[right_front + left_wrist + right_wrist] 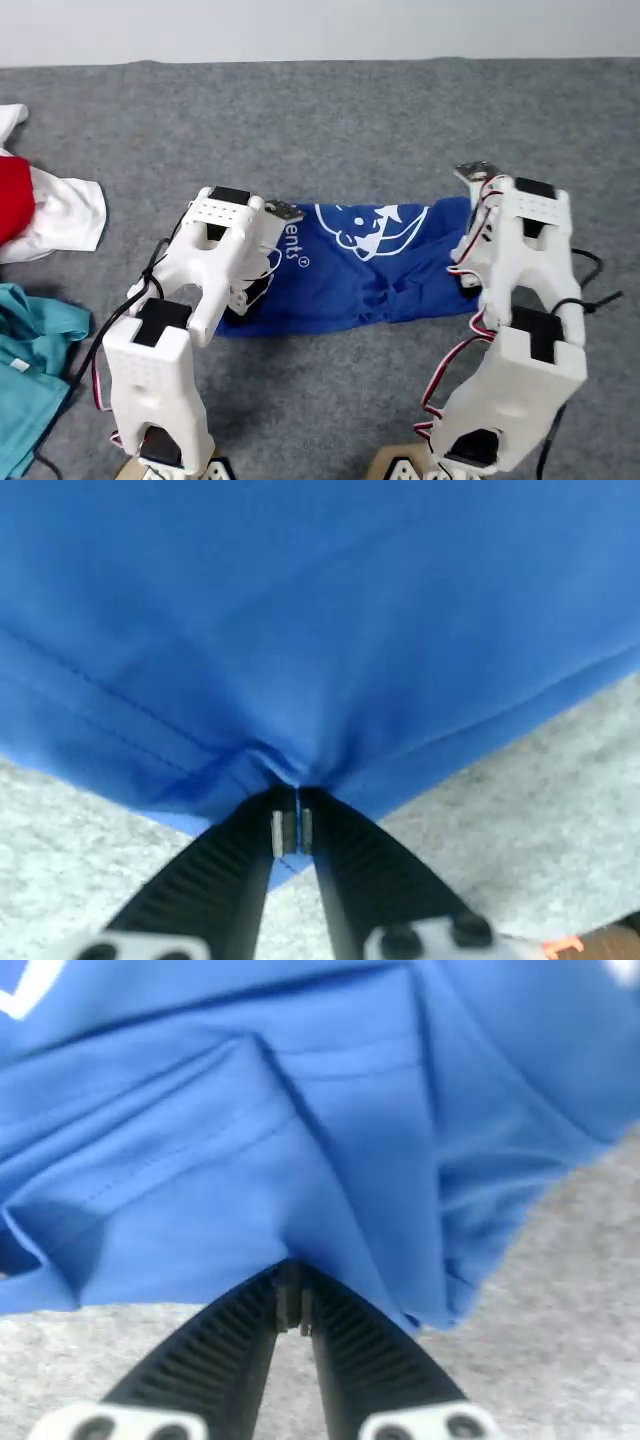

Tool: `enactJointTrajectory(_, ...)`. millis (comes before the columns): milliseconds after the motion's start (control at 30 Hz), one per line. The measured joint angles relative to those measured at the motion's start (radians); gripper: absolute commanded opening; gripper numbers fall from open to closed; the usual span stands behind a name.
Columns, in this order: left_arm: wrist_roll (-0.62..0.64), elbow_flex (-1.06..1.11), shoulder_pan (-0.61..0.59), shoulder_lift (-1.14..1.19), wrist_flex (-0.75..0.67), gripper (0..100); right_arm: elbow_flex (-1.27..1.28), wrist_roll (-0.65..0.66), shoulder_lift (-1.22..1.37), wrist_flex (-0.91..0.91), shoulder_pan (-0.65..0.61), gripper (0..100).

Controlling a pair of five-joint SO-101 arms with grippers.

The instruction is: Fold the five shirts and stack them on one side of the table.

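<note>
As I scan from left edge: teal shirt [25, 365] crumpled at near side of table [330, 120]. White shirt [65, 215] behind it, red cloth [12, 200] against it, possibly another shirt, I can't tell. Left gripper [290, 820] low at left end of blue shirt [370, 270], jaws pinched together on hem. Blue shirt mid-table, lying as wide band, print up. Right gripper [292, 1290] at its right end, jaws clamped on bunched fabric.
</note>
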Motion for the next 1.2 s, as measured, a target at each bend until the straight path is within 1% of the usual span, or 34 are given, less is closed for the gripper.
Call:
enactJointTrajectory(100, -0.012, 0.000, -0.003, 0.006, 0.017, 0, -0.003, 0.009, 0.000, 0.002, 0.017, 1.0)
enactJointTrajectory(300, -0.014, -0.032, -0.003, 0.023, 0.038, 0, -0.003, 0.009, 0.000, 0.002, 0.021, 1.0)
enactJointTrajectory(467, -0.014, -0.109, -0.005, 0.051, 0.100, 0, -0.003, 0.009, 0.000, 0.002, 0.021, 1.0)
enactJointTrajectory(600, -0.014, -0.120, -0.006, 0.038, 0.109, 0, -0.003, 0.040, 0.000, 0.002, 0.021, 1.0)
enactJointTrajectory(667, -0.014, -0.120, -0.006, -0.014, 0.109, 2, -0.003, 0.048, 0.000, 0.002, 0.021, 1.0)
enactJointTrajectory(800, -0.014, -0.120, 0.000, -0.176, 0.110, 11, -0.003, 0.051, 0.000, 0.002, 0.021, 1.0)
enactJointTrajectory(867, -0.014, -0.120, 0.003, -0.252, 0.110, 13, -0.003, 0.051, 0.000, 0.002, 0.021, 1.0)
enactJointTrajectory(967, -0.014, -0.120, 0.003, -0.336, 0.110, 14, -0.003, 0.051, 0.000, 0.002, 0.021, 1.0)
enactJointTrajectory(1100, -0.015, -0.120, 0.000, -0.393, 0.110, 14, -0.003, 0.051, -0.002, 0.009, 0.021, 1.0)
enactJointTrajectory(1200, -0.009, -0.120, -0.043, -0.413, 0.115, 14, -0.003, 0.051, -0.037, 0.046, 0.021, 1.0)
